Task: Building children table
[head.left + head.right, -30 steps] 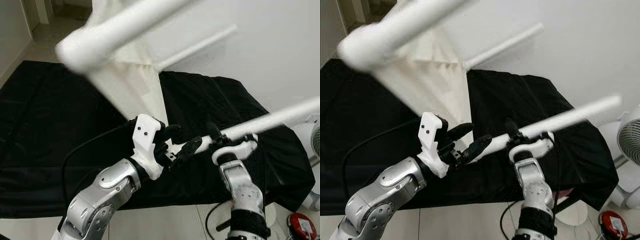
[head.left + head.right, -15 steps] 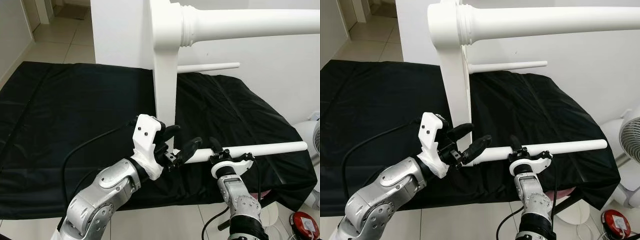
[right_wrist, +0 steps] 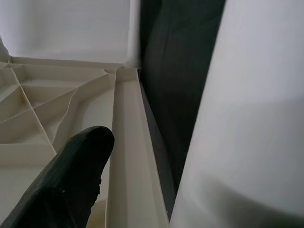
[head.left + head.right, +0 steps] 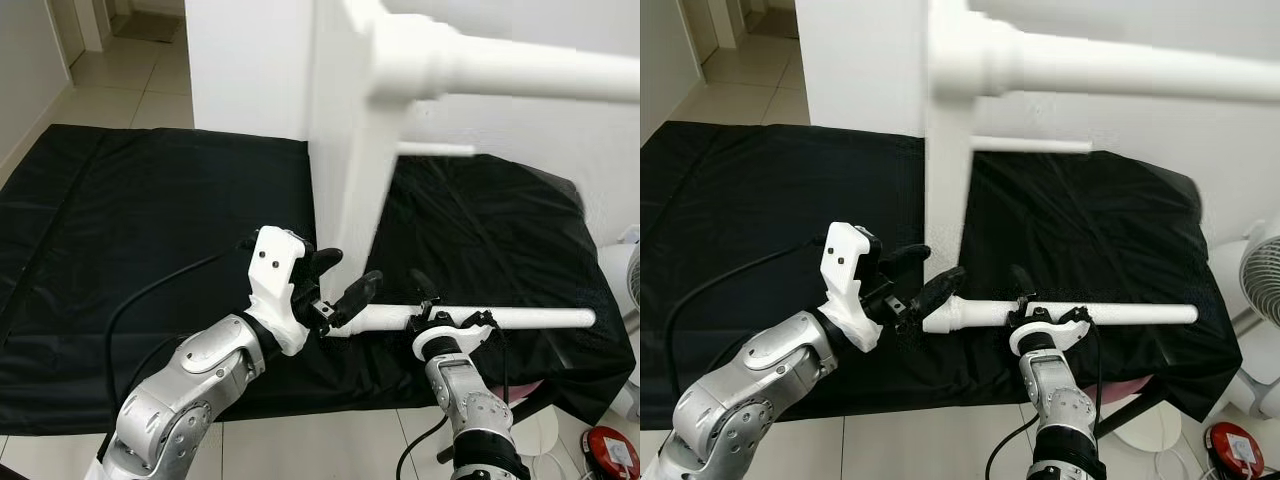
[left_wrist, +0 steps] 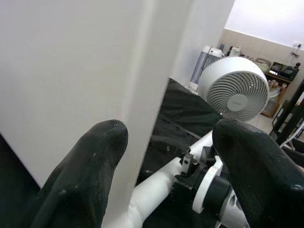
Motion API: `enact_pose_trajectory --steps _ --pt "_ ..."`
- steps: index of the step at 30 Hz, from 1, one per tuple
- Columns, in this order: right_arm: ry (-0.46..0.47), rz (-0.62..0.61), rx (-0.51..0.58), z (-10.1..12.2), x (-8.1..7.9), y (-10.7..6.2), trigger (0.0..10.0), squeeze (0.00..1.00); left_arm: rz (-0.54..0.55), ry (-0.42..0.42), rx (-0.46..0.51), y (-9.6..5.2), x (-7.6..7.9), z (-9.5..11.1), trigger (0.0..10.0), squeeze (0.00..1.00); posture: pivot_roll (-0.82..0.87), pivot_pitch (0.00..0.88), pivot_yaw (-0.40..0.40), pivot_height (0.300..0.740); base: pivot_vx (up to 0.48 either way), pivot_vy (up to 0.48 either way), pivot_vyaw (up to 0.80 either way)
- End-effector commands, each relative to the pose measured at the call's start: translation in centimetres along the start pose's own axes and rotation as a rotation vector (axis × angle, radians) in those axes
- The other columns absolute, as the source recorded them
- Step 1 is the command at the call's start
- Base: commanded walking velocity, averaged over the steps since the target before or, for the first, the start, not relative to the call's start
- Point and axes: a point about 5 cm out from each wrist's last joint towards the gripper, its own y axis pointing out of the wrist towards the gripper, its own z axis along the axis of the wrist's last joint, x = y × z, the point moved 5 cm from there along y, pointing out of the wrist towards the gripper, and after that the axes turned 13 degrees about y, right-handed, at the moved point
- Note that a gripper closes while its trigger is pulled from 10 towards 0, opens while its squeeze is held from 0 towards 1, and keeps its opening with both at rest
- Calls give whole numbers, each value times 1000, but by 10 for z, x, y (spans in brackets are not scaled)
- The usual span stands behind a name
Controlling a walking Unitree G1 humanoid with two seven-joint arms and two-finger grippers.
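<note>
A white children's table stands on edge on the black cloth, its tabletop (image 4: 345, 150) upright and its legs pointing right. The top leg (image 4: 510, 78) is blurred, and a far leg (image 4: 1035, 146) shows behind it. My right gripper (image 4: 440, 312) is shut on the lowest leg (image 4: 530, 319), which lies level. My left gripper (image 4: 338, 278) is open at the tabletop's lower corner where that leg joins; its fingers (image 5: 85, 180) straddle the panel edge (image 5: 156, 71). The right wrist view has the leg (image 3: 247, 118) and the ribbed underside (image 3: 47, 109).
A black cloth (image 4: 120, 220) covers the work table under the children's table. A white fan (image 4: 1265, 280) stands at the right, with a red item (image 4: 610, 450) on the tiles near it. A white wall (image 4: 250, 60) rises behind. A black cable (image 4: 150, 300) runs from my left arm.
The table has swung from a tilted, blurred pose to legs lying level. The held leg and both grippers have come slightly lower and to the left.
</note>
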Motion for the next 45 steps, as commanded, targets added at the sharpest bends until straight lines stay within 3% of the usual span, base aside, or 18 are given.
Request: enact_pose_trajectory --steps 1,9,18,28,35,45 --pt "43 8 22 0 2 -1 10000 0 -20 -2 -3 -2 4 1 10000 0 33 0 -111 740 0 0 0" --pt "51 2 23 2 10 -8 10000 0 -7 2 -23 -5 -1 -3 10000 0 34 0 -107 740 0 0 0" --pt "52 10 30 5 8 -8 10000 0 -1 28 -51 -5 -5 -8 10000 0 32 0 -104 740 0 0 0" --pt "52 33 23 5 3 -5 10000 0 -78 68 -84 7 2 -19 10000 0 29 0 -104 740 0 0 0" --pt "59 59 27 4 -2 -8 10000 0 -57 170 -194 28 -14 -43 10000 0 8 0 -79 740 0 0 0" --pt "66 83 34 6 -6 -15 10000 0 57 213 -205 49 -41 -42 10000 0 -6 0 -67 740 0 0 0"
